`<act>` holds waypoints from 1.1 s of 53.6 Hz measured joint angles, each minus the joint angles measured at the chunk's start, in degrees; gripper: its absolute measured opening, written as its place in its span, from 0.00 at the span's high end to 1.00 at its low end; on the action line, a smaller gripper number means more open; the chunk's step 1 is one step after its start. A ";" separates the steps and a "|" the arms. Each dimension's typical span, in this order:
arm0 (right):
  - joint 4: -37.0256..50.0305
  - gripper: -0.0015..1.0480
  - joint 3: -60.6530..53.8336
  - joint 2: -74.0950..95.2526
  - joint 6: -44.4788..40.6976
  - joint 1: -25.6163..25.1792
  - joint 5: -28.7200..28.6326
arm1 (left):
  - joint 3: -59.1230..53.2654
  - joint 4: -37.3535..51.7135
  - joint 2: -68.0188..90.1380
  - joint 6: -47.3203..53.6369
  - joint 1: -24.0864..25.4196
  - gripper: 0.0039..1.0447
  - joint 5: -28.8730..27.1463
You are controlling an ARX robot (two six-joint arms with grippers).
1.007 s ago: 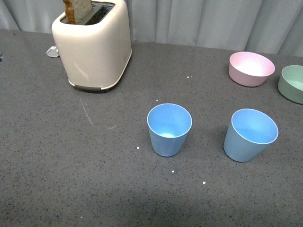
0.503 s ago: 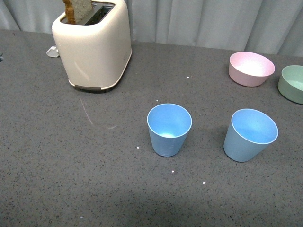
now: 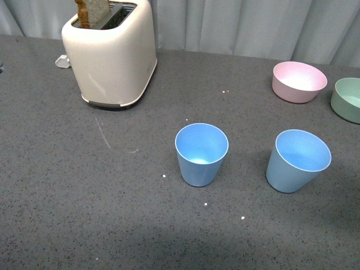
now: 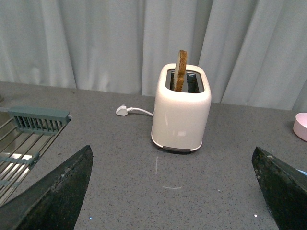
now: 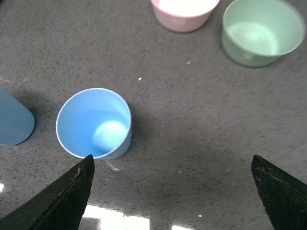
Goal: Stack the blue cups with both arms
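Two light blue cups stand upright and apart on the grey table: one in the middle [image 3: 201, 153], one to its right [image 3: 297, 160]. Neither arm shows in the front view. My right gripper [image 5: 172, 191] is open and empty, above the table; the right cup [image 5: 94, 123] lies just beyond its one fingertip [image 5: 67, 196], and the side of the other cup [image 5: 13, 120] shows at the frame edge. My left gripper [image 4: 175, 191] is open and empty, over bare table facing the toaster; a sliver of blue shows by its one fingertip [image 4: 283, 187].
A cream toaster [image 3: 111, 53] with toast in it stands at the back left, its plug [image 4: 123, 110] lying beside it. A pink bowl [image 3: 298, 81] and a green bowl [image 3: 347, 100] sit at the back right. A rack [image 4: 26, 139] lies at the far left.
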 joint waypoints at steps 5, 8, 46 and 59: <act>-0.63 0.09 4.70 8.81 2.86 1.77 0.85 | 0.00 0.00 0.00 0.00 0.00 0.06 0.00; -0.59 0.09 7.32 13.55 4.20 2.82 2.99 | 0.00 0.00 0.00 0.02 0.00 0.06 0.00; -6.08 0.68 21.38 35.12 14.75 7.80 5.40 | 0.00 0.00 0.00 0.00 0.00 0.06 0.00; -9.64 0.99 22.40 34.32 16.63 7.58 1.97 | 0.00 0.00 0.00 0.02 0.00 0.06 0.00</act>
